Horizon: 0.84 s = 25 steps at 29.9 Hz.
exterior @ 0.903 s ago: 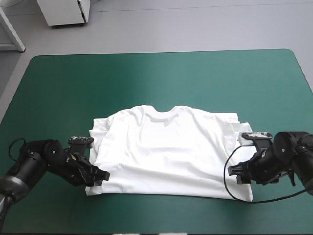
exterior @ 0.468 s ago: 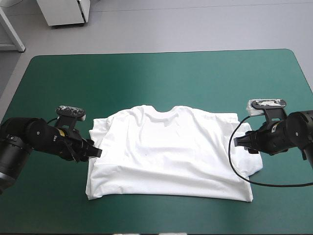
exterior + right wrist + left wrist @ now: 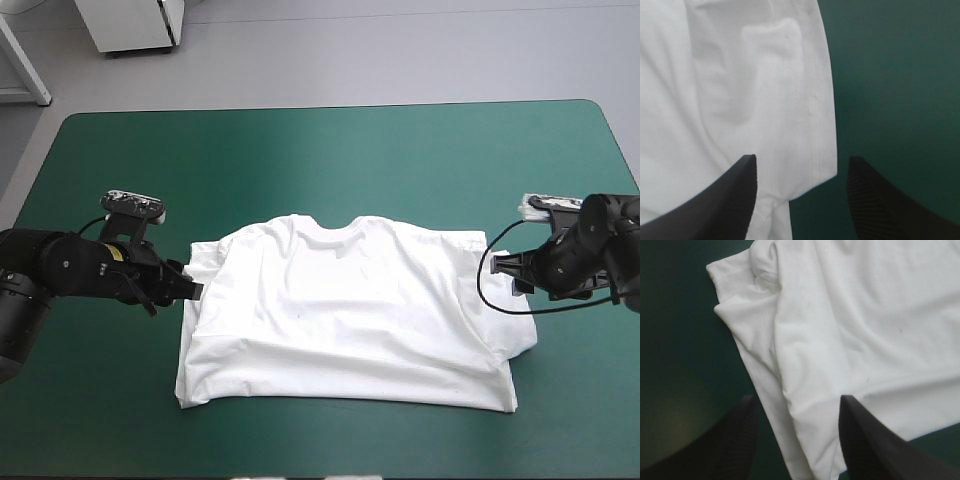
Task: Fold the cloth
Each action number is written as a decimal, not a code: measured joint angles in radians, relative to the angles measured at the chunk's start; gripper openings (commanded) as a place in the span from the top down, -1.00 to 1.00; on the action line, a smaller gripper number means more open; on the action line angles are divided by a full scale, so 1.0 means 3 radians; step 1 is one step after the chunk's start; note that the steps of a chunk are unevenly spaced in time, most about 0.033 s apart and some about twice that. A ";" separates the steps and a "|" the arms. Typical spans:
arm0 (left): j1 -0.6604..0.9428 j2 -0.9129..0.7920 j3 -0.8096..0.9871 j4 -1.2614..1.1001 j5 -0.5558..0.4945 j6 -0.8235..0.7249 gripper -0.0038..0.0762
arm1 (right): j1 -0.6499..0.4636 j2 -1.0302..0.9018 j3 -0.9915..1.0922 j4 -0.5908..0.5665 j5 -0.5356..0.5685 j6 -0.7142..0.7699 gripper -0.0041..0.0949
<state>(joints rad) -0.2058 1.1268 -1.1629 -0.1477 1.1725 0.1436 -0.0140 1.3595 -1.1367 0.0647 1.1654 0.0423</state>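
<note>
Left arm point(image 3: 70, 270), right arm point(image 3: 590, 258): black, bulky rounded joints. Jaws: broad black curved fins, ribbed surface.

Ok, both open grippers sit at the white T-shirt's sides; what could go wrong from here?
Left gripper: its open black fingers hover above stacked layers of the white short-sleeved T-shirt, so it might pinch only some. Right gripper: the hemmed edge lies below its fingers, so the grip might slip.

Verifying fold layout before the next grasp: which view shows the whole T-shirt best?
High view: the whole T-shirt lies flat, with most of its outline visible. The left wrist view shows only one side edge and part of the bottom edge; the right wrist view shows only a stitched hem.
</note>
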 measured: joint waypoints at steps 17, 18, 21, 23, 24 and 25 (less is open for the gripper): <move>0.0000 0.0000 0.0000 0.0012 -0.0204 0.0000 0.02 | 0.0000 0.0882 -0.0003 -0.0216 -0.0441 0.0040 0.19; 0.0000 0.0000 0.0000 0.0012 -0.0223 0.0000 0.02 | 0.0000 0.0909 -0.0003 -0.0216 -0.0457 0.0040 0.19; 0.0000 0.0000 0.0000 0.0012 -0.0289 0.0000 0.02 | 0.0000 0.0998 -0.0003 -0.0216 -0.0480 0.0042 0.19; 0.0000 0.0000 0.0000 0.0012 -0.0297 0.0000 0.02 | 0.0000 0.1056 0.0001 -0.0216 -0.0494 0.0042 0.19; 0.0000 0.0000 0.0000 0.0012 -0.0300 0.0000 0.02 | 0.0000 0.1079 0.0016 -0.0216 -0.0510 0.0042 0.19; 0.0000 0.0000 0.0000 0.0012 -0.0300 0.0000 0.02 | 0.0000 0.1095 0.0029 -0.0197 -0.0514 0.0042 0.19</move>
<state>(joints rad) -0.2058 1.1268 -1.1629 -0.1440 1.0826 0.1436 -0.0140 1.6878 -1.1281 0.0055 1.0114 0.0549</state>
